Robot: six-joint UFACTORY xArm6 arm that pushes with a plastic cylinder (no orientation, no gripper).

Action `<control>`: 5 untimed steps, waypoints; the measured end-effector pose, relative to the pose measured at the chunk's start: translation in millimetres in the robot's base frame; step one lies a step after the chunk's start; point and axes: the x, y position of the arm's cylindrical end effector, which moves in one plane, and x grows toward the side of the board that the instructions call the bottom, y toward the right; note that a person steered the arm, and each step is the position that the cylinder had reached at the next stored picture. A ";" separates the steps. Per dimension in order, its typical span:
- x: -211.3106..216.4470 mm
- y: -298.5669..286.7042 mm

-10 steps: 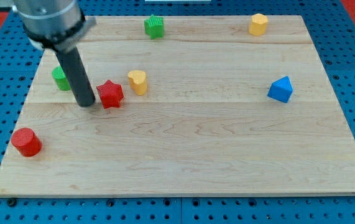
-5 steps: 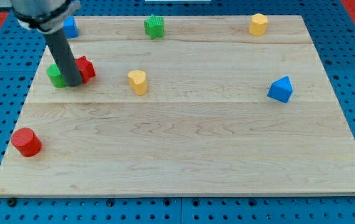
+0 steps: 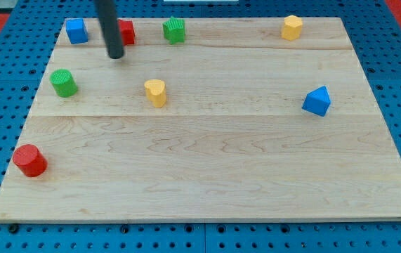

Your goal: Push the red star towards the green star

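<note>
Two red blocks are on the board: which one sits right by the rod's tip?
The red star near the view's top, partly hidden behind the rod, just right of my tip. The red cylinder sits far off at bottom left.

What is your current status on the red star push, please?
My tip just left-below the red star block. Red star beside the green star block, small gap left. Nothing between.

A plain, straight, dark grey rod, smooth and round, ends in my tip (image 3: pixel 116 55), blunt and unmarked.
</note>
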 end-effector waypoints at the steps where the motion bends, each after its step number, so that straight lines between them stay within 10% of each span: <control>1: -25.4 -30.0; 3: -60.7 22.2; 5: -10.1 -49.4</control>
